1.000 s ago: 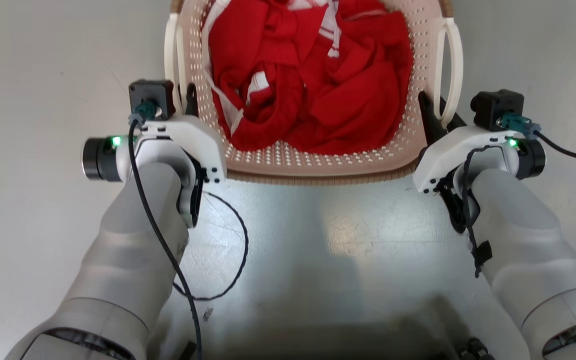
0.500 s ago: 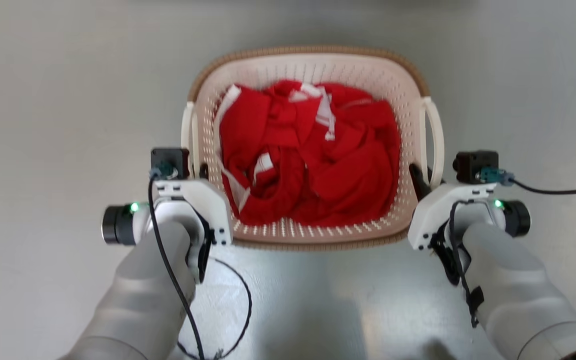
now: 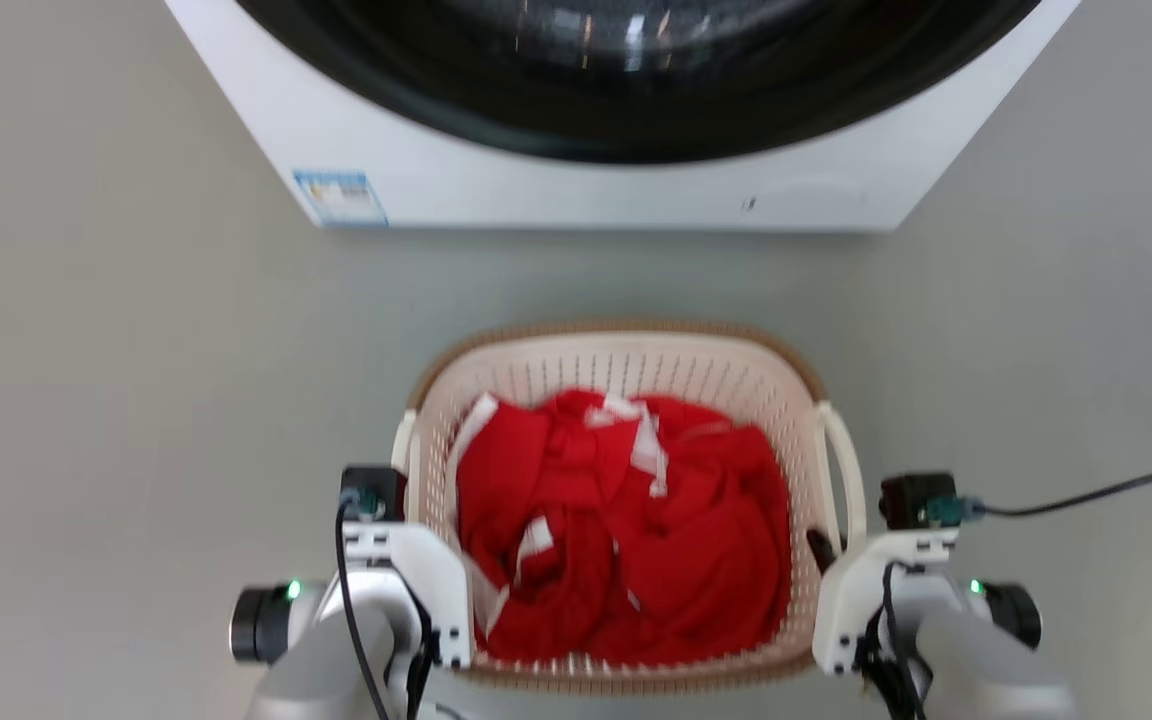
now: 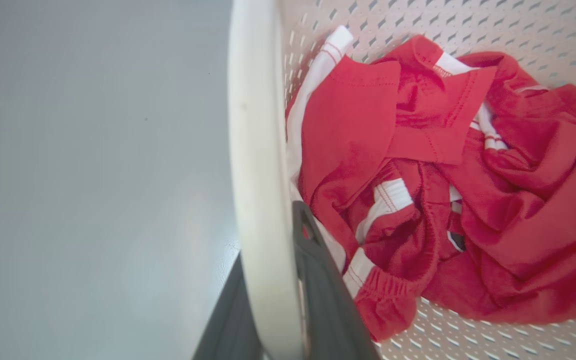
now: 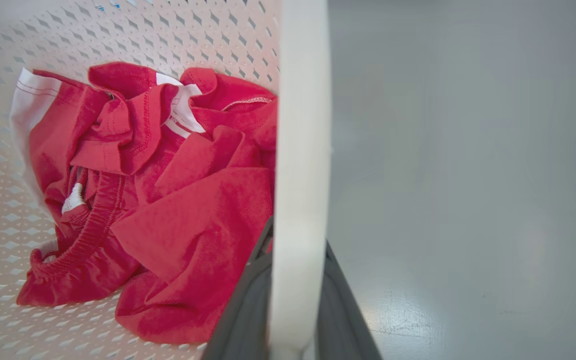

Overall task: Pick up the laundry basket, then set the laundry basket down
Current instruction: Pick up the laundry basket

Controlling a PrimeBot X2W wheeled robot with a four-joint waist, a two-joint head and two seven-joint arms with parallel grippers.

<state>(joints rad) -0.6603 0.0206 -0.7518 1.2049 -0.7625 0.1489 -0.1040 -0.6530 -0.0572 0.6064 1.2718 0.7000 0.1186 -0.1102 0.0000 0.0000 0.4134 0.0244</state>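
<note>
We hold the laundry basket (image 3: 616, 372) by its two sides. It is in front of the washer (image 3: 576, 190) and apart from it, with a strip of floor (image 3: 116, 380) showing between them. The left pincer (image 4: 270, 250) is closed on the left handle (image 4: 255, 125): in the left wrist view one dark finger lies on each side of the white loop, touching it. The right pincer (image 5: 298, 240) is clamped in the same way on the right handle (image 5: 300, 100).

We think each arm takes a handle because the basket is wide and carries a heap of red clothes (image 3: 626, 540); a grip on one side only would tip it. With both sides held, the rim looks level in the head view. We cannot tell whether the bottom is off the floor, since it is hidden. We judge that the basket is being carried and the setting down is not yet done. For that step, both arms should go down together, so that the basket stays level.
</note>
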